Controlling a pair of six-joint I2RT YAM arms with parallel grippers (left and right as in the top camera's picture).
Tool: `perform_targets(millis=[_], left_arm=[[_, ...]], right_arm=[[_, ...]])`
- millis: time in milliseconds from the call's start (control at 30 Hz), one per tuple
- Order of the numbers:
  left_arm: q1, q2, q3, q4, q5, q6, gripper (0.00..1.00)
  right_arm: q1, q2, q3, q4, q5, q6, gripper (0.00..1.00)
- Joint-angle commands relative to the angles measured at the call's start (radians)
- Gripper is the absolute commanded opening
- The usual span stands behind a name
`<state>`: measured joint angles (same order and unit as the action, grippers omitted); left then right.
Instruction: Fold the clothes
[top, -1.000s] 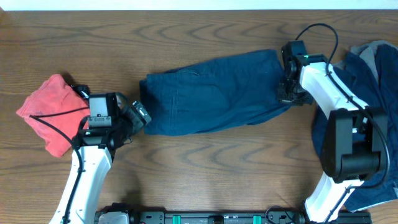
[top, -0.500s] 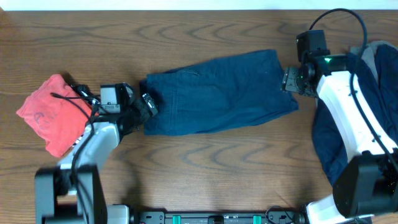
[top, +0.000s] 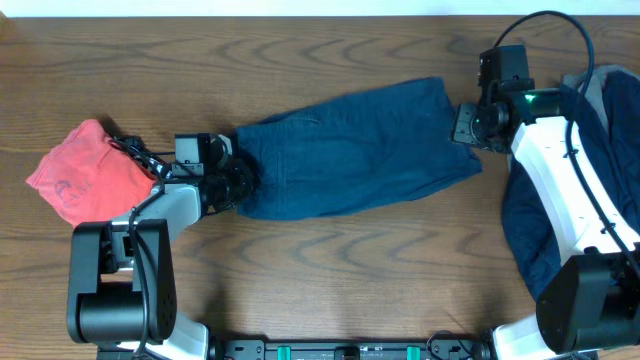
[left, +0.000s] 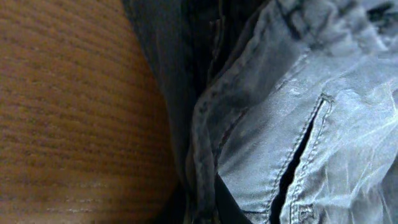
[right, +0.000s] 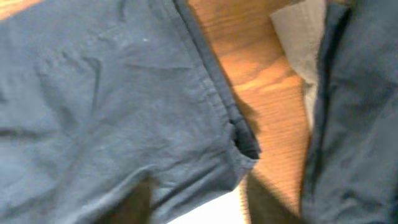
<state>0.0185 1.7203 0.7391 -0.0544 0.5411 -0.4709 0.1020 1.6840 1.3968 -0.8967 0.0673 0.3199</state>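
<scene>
Navy trouser-like clothes (top: 350, 150) lie flat across the table's middle. My left gripper (top: 240, 180) is at their left end, shut on a fold of the waistband edge (left: 202, 186), which fills the left wrist view beside a pocket seam. My right gripper (top: 468, 125) is at their upper right corner. In the right wrist view the hem corner (right: 245, 146) lies below its fingers, with no cloth pinched between them.
A red garment (top: 80, 180) lies crumpled at the far left, just behind my left arm. A heap of navy and grey clothes (top: 600, 130) covers the right edge, under my right arm, and shows at the side of the right wrist view (right: 354, 124).
My left gripper slid right onto the waistband and shut on it. My right gripper let go of the lower right edge, rose to the upper right corner, opened wide, then began to close above the cloth.
</scene>
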Motion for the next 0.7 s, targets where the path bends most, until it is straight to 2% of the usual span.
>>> perform_targets(millis=[0, 167, 300, 433, 667], left_arm=[[0.000, -0.014, -0.015, -0.069, 0.005, 0.007, 0.06], [0.000, -0.147, -0.014, -0.269, 0.005, 0.066, 0.06], [0.000, -0.353, -0.013, -0.431, 0.005, 0.085, 0.06], [0.000, -0.554, -0.013, -0.532, 0.000, 0.085, 0.06], [0.000, -0.767, -0.013, -0.570, -0.010, 0.062, 0.06]], right_arm=[[0.011, -0.006, -0.003, 0.016, -0.105, -0.090, 0.01], [0.060, 0.003, -0.003, 0.019, -0.307, -0.330, 0.01], [0.125, 0.018, -0.017, 0.018, -0.327, -0.337, 0.01], [0.211, 0.041, -0.055, 0.038, -0.397, -0.336, 0.01], [0.385, 0.089, -0.204, 0.171, -0.476, -0.320, 0.01]])
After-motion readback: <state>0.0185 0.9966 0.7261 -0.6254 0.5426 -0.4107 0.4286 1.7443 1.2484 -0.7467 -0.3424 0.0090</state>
